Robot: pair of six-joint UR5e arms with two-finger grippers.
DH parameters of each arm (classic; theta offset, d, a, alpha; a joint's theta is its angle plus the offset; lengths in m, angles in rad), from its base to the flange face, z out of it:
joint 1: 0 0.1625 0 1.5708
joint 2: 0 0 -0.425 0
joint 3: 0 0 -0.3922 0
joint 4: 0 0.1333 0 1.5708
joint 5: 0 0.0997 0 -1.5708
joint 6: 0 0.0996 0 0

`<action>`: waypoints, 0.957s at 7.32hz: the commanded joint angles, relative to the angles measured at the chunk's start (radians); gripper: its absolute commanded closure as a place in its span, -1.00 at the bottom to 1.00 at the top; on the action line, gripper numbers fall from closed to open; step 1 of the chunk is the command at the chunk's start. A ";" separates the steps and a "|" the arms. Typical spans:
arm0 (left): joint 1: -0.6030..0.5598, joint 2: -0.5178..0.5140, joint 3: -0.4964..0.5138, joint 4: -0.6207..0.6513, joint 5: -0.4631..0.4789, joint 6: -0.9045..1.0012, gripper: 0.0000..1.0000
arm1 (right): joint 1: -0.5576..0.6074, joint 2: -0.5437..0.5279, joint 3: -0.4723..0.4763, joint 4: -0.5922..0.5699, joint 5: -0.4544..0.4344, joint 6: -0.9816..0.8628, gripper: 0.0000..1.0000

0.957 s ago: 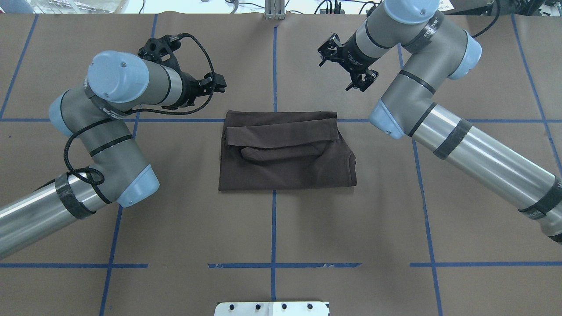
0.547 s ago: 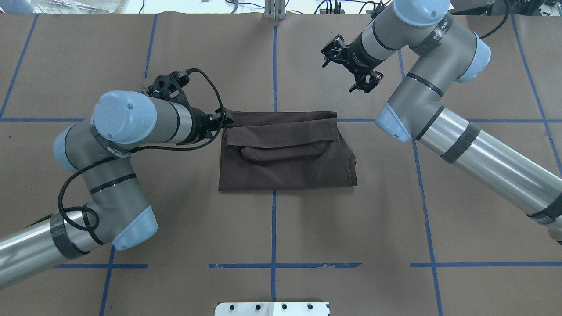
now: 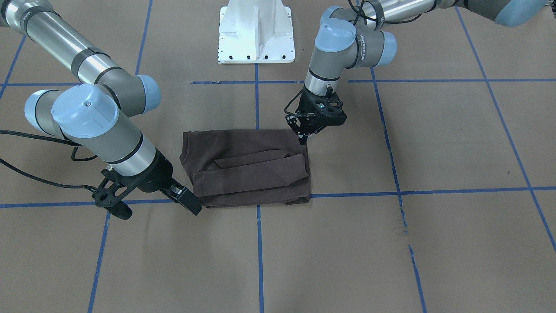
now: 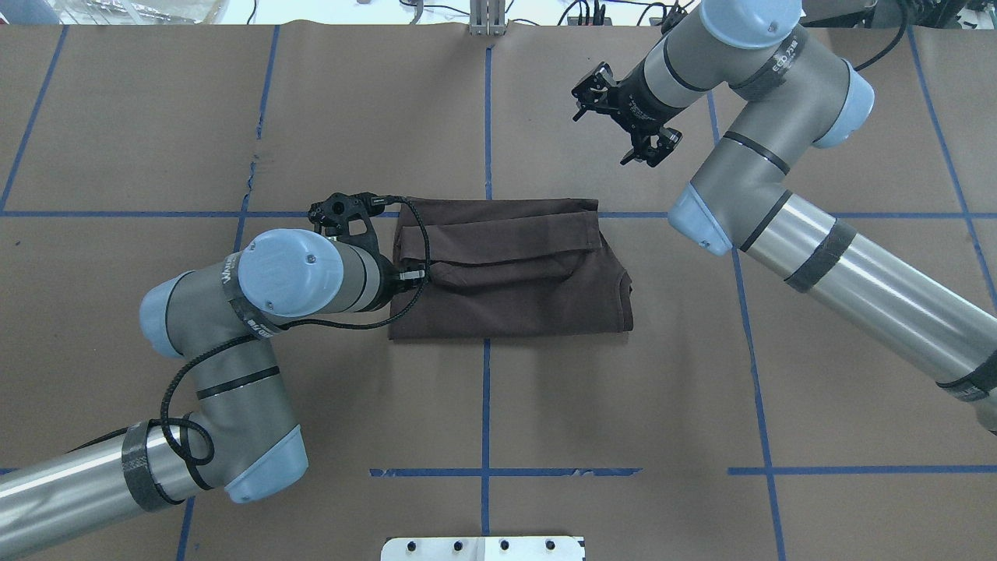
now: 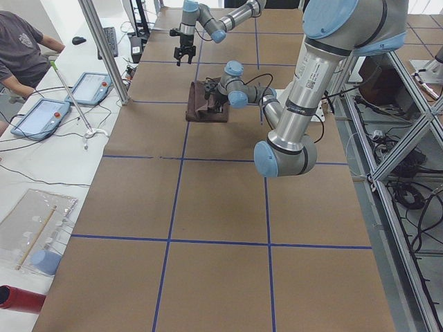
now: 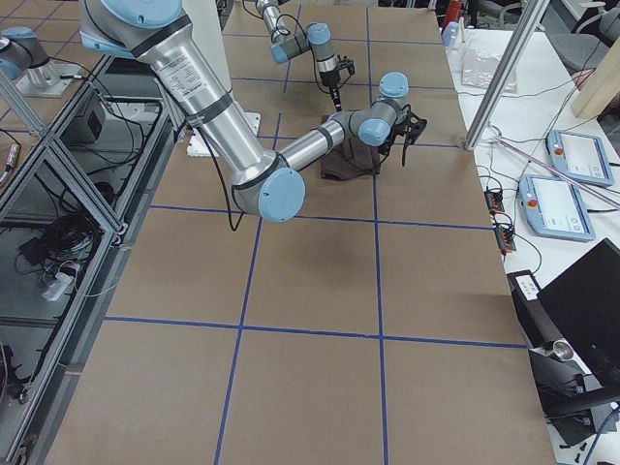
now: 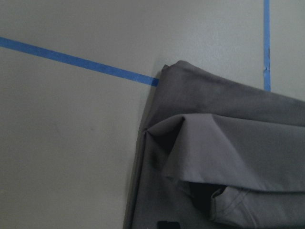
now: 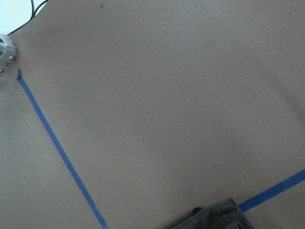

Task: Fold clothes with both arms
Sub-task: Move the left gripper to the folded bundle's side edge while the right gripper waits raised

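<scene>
Shows folded shirt (image 4: 530, 296) on counter (image 4: 623, 405), left gripper (image 3: 302, 138) narrow at its side edge, right gripper (image 3: 152, 206) spread wide near opposite corner.

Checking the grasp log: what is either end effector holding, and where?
Right end effector is open and holds nothing. Left end effector has its tip at the shirt's side edge; whether it grips cannot be told.

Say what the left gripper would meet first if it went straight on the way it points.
Most likely the near edge of the T-shirt: the left gripper points down right over it. Depth is unclear, so it could land on the brown paper just beside.
</scene>
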 commanded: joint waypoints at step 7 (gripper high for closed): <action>-0.109 -0.172 0.288 -0.157 0.024 0.039 1.00 | 0.003 -0.031 0.048 -0.003 0.004 0.001 -1.00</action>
